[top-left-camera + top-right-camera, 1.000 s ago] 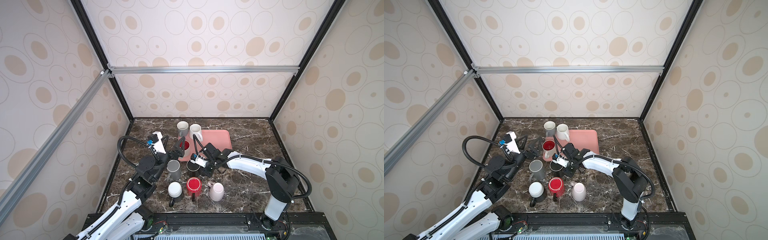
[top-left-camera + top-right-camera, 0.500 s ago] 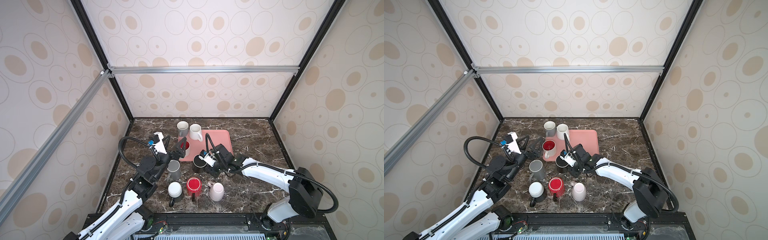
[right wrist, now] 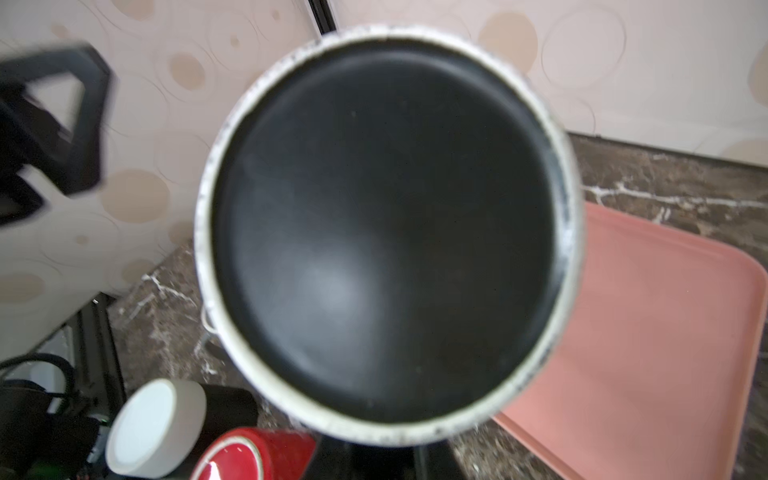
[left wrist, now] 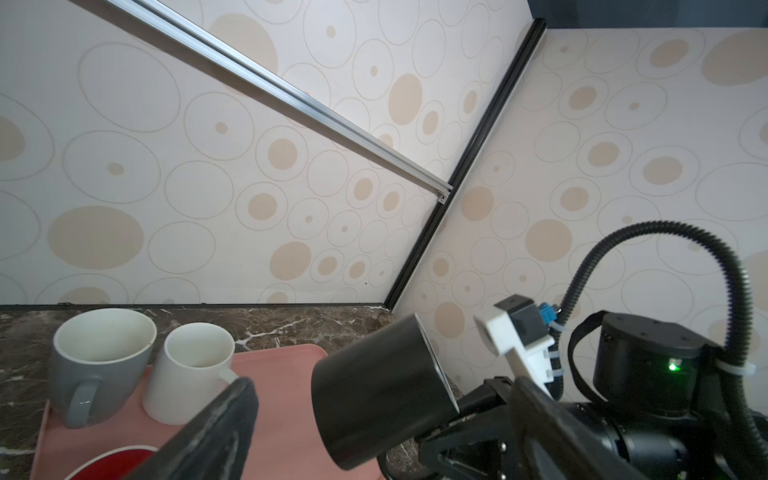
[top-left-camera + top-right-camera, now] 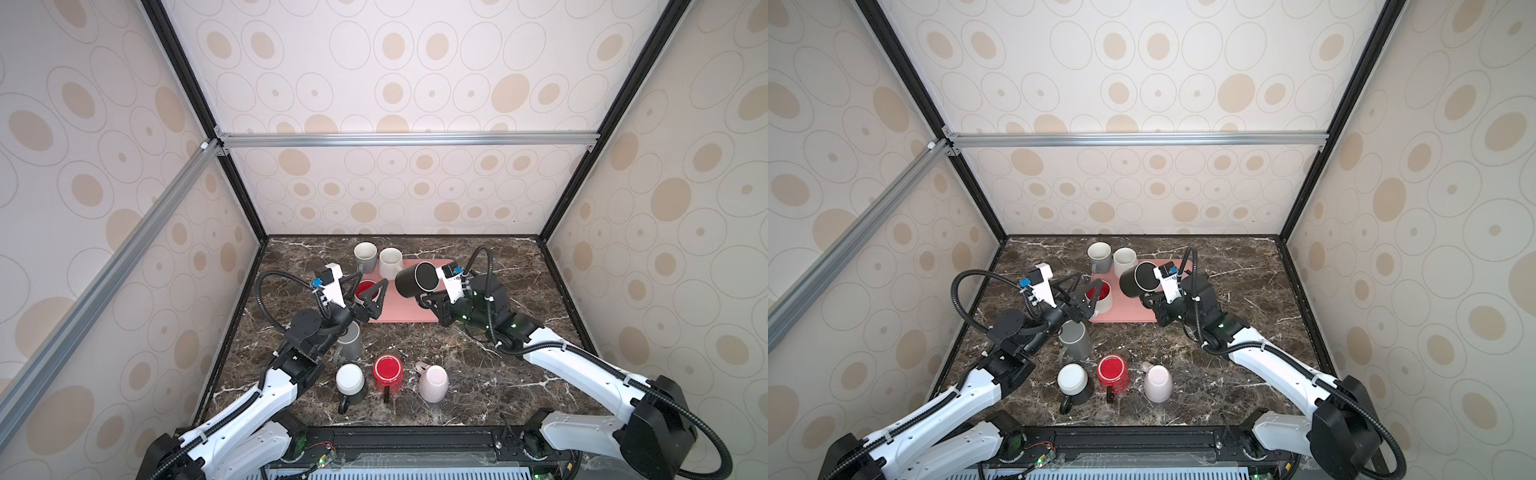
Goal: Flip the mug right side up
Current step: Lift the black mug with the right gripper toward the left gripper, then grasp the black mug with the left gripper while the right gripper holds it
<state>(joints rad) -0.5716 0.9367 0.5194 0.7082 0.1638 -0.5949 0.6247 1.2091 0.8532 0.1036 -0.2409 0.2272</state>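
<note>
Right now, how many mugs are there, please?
8: back grey mug, white mug, red-lined mug on tray, held black mug, middle grey mug, front dark mug, red mug, pink mug.

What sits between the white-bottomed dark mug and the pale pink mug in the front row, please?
A red mug stands between them, its handle pointing toward the front edge; both top views show it.

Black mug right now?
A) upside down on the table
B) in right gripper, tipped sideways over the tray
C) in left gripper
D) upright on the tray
B: the right gripper holds the black mug off the surface, tipped on its side above the pink tray.
</note>
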